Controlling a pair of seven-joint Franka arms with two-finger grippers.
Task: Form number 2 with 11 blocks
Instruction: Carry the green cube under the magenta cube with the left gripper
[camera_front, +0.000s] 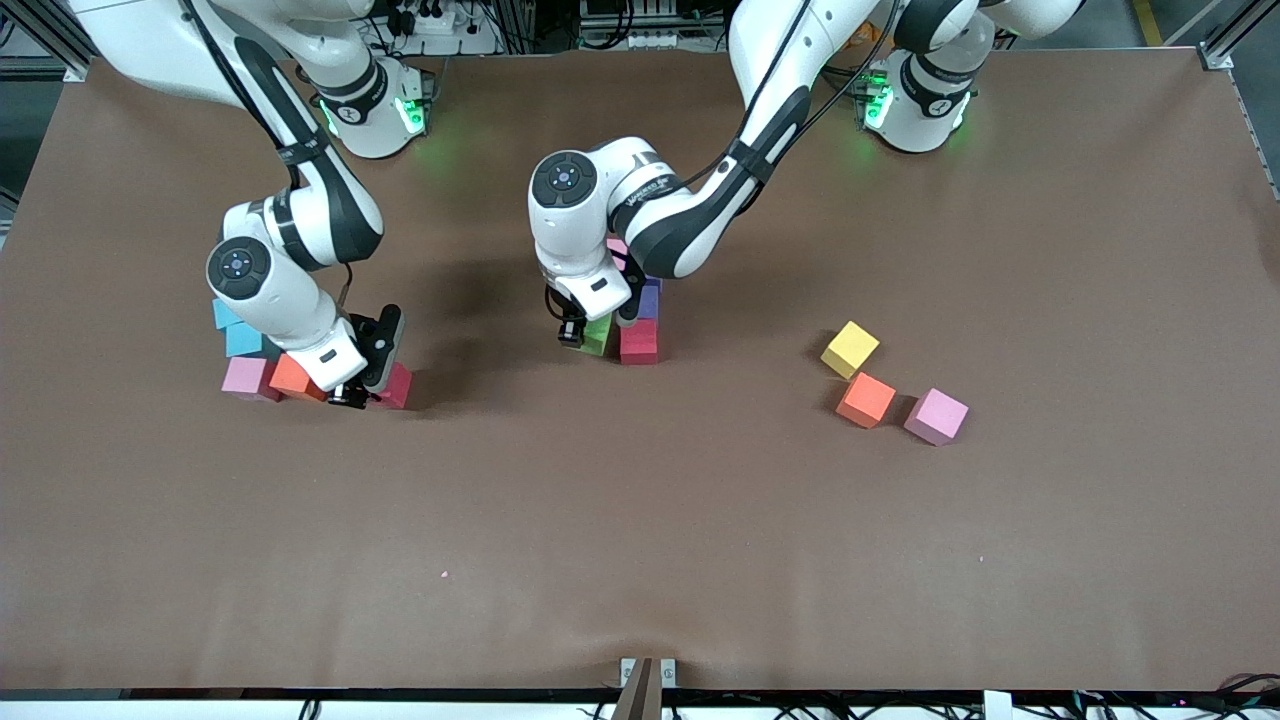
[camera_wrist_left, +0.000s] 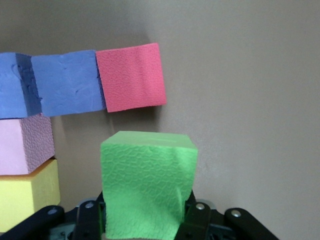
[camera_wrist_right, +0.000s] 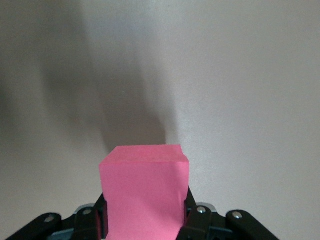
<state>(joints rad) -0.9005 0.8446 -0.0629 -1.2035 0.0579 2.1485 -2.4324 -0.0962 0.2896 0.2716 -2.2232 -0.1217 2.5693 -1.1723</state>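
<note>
Currently the left gripper (camera_front: 592, 332) is clamping the green block (camera_wrist_left: 147, 182) at table centre, just beside the red block (camera_wrist_left: 131, 77). Only the left wrist view is showing the two purple blocks (camera_wrist_left: 67, 82), pink block (camera_wrist_left: 25, 145) and yellow block (camera_wrist_left: 27, 200) of the partial number 2. Meanwhile the right gripper (camera_front: 368, 392) is gripping a second red block (camera_wrist_right: 145, 192), beside an orange block (camera_front: 296, 378).
</note>
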